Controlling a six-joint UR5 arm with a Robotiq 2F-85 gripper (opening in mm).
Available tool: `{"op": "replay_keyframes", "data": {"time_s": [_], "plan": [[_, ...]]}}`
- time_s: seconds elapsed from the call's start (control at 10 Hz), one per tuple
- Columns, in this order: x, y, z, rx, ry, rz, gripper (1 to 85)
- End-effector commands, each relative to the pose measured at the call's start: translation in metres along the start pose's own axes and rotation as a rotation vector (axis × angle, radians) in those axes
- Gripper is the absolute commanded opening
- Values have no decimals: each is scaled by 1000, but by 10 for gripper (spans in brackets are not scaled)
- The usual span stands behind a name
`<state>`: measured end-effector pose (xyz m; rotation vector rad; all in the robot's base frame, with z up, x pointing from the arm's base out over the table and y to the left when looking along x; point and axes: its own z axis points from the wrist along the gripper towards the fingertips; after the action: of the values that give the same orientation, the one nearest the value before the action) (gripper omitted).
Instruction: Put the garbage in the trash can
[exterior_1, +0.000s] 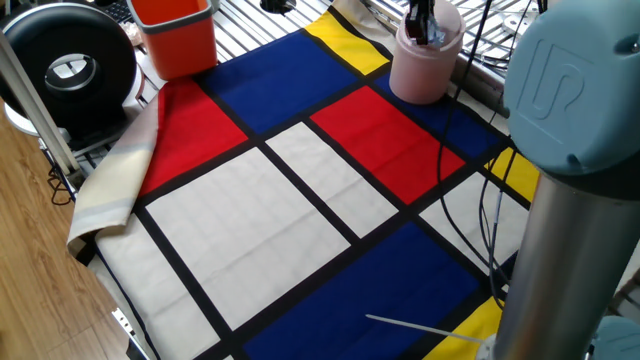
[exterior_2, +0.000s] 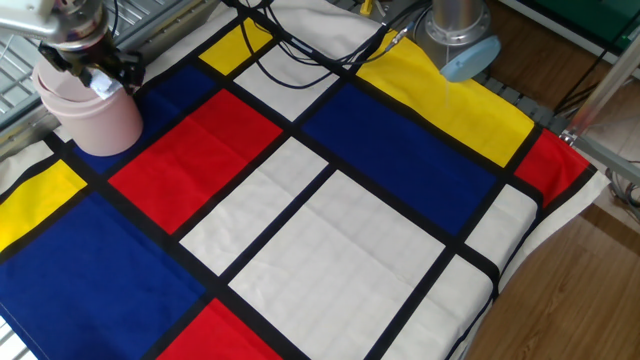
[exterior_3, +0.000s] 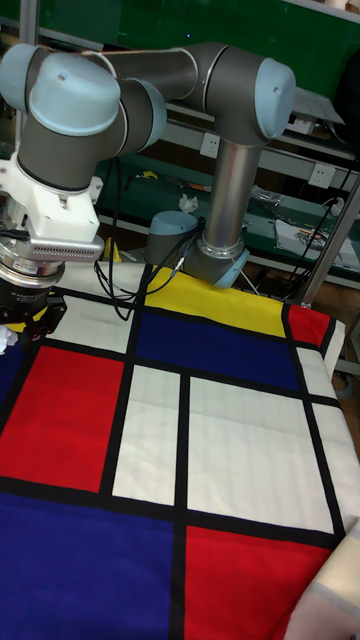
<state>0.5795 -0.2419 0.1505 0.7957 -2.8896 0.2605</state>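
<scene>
Hovering over the mouth of the trash can (exterior_2: 92, 112), the gripper (exterior_2: 95, 72) holds the garbage (exterior_2: 103, 86), a small white-grey paper wad pinched between its dark fingers (exterior_2: 127, 70) and sitting right at the can's rim. In one fixed view the gripper (exterior_1: 422, 22) sits low over the can's opening (exterior_1: 425, 62), and the wad is mostly hidden there. The tall fixed view shows the whole arm, its wrist at the left edge, with a scrap of white paper (exterior_3: 6, 338) just below the gripper (exterior_3: 30, 322); the can is out of frame. The can is pale pink and round, standing upright on a blue panel near a far corner of the table. The table is covered by a cloth (exterior_2: 330, 230) of red, blue, yellow and white rectangles divided by black bands, with one edge hanging off the side. An orange bin (exterior_1: 177, 33) stands at another far corner, well apart from the pink one. Black cables (exterior_2: 300, 45) trail across the cloth toward the arm's base (exterior_2: 458, 35). Wood flooring shows beside the table, and a green wall with shelving lies behind the arm. The wad is crumpled and roughly round; no clear long axis or pointing direction can be told.
</scene>
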Motion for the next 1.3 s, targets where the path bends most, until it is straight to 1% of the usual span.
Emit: {"op": "replay_keyframes", "data": {"time_s": [0.0, 0.4, 0.5, 0.6, 0.7, 0.8, 0.9, 1.0, 1.2], "plan": [[-5, 0, -1, -2, -23, -23, 633], [-1, -2, -1, 7, -7, -33, 617], [4, -4, -1, 12, 13, -28, 547], [6, -6, -1, 21, 22, -21, 510], [12, -8, -1, 29, 43, -10, 403], [14, -11, -1, 40, 51, -7, 373], [15, -12, -1, 44, 54, -2, 370], [16, -13, -1, 48, 57, 0, 340], [15, -15, -2, 54, 56, -3, 330]]}}
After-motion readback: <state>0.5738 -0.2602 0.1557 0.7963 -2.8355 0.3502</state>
